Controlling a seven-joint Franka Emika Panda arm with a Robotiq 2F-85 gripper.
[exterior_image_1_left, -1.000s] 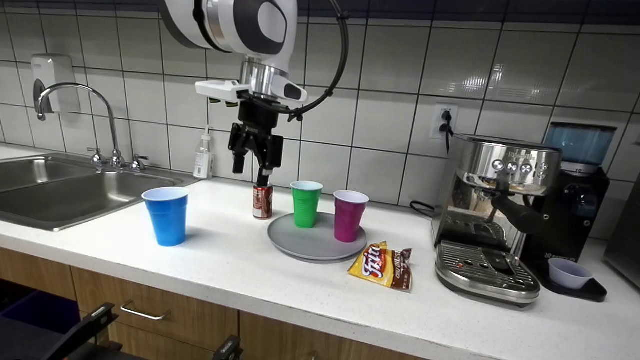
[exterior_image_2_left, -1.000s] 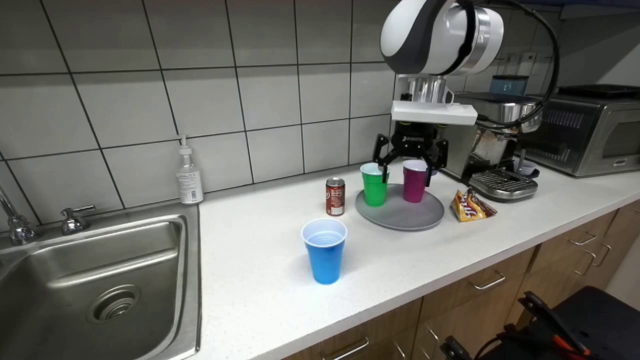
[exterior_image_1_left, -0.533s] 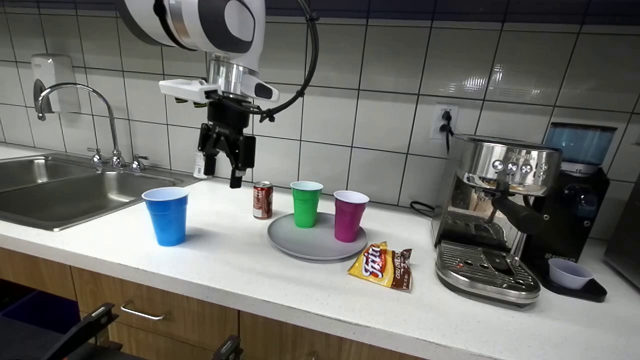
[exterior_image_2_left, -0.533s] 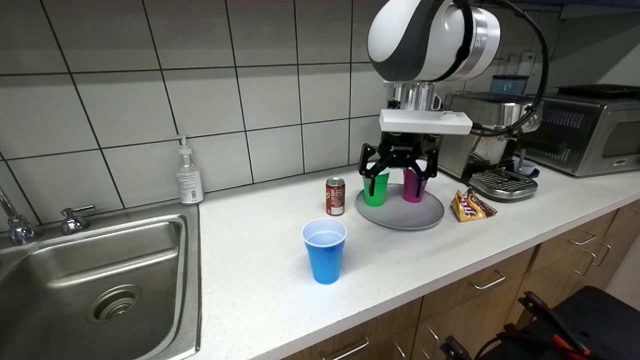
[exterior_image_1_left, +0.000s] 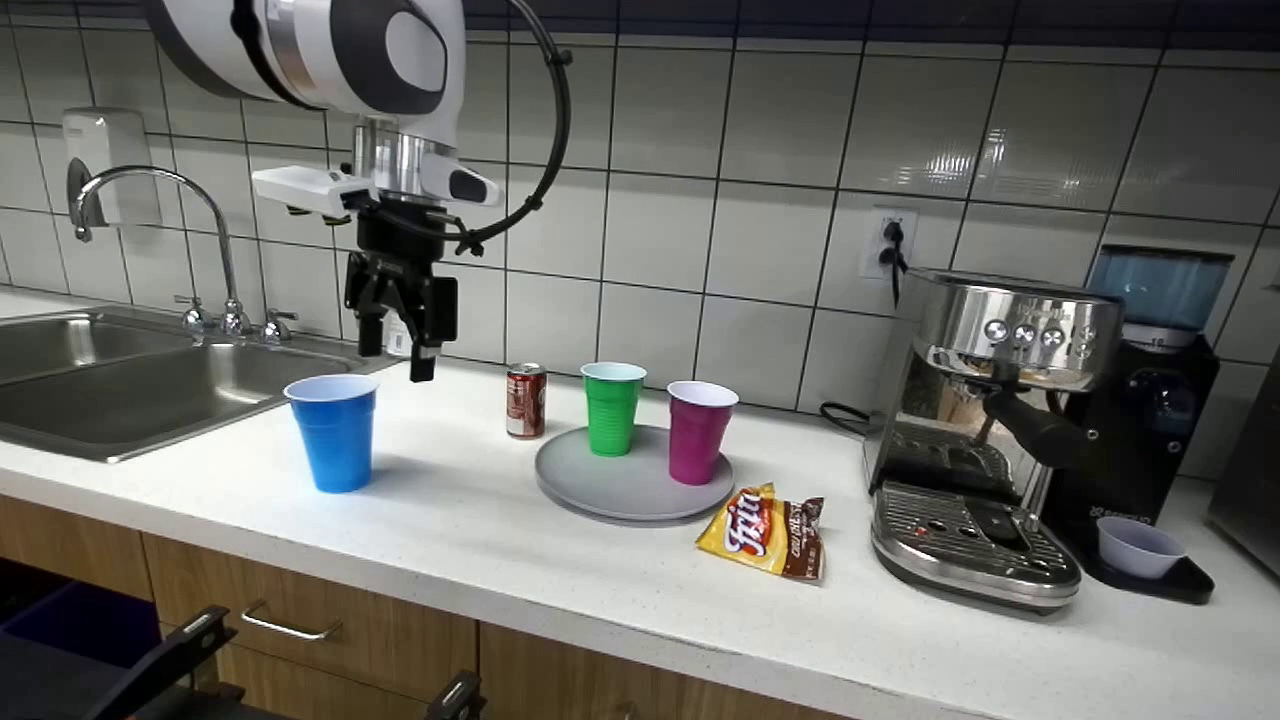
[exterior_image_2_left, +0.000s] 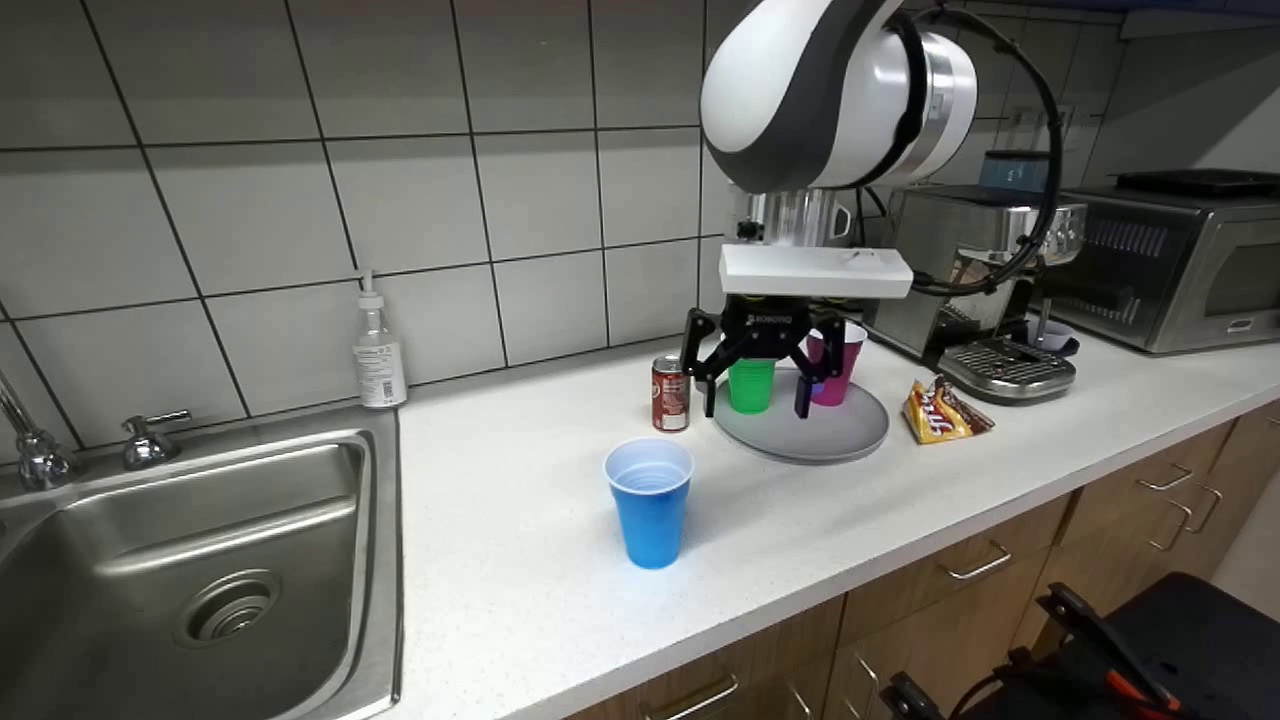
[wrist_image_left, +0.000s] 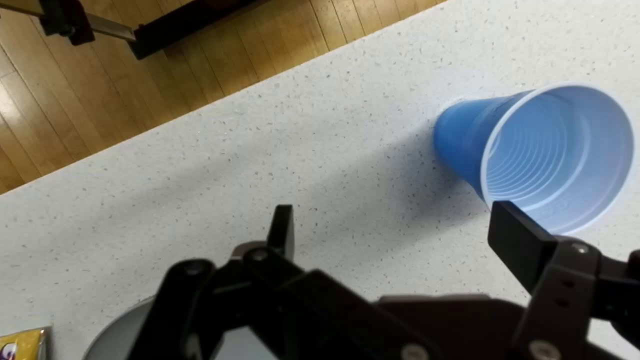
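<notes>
My gripper (exterior_image_1_left: 397, 352) hangs open above the counter, with nothing between its fingers. In the wrist view, the right finger (wrist_image_left: 520, 245) overlaps the rim of an upright blue cup (wrist_image_left: 465, 135); the exterior views show the gripper higher than that cup and apart from it. The blue cup (exterior_image_2_left: 650, 515) is empty inside. Behind the gripper in an exterior view are a red soda can (exterior_image_2_left: 670, 395), a green cup (exterior_image_2_left: 750, 388) and a purple cup (exterior_image_2_left: 838, 370). Both of these cups stand on a grey plate (exterior_image_1_left: 600, 490), partly hidden by the fingers.
A yellow and brown snack bag (exterior_image_1_left: 765, 533) lies by the plate. A coffee machine (exterior_image_1_left: 980, 440) and a microwave (exterior_image_2_left: 1180, 260) stand beyond it. Toward the opposite end are a steel sink (exterior_image_2_left: 200, 520) and a soap bottle (exterior_image_2_left: 379, 360). The counter's front edge (wrist_image_left: 200, 109) drops to the floor.
The arm has swung across the counter, from near the can toward the blue cup, and sits lower in an exterior view. Its jaws have stayed open. The cups, can and bag have not moved.
</notes>
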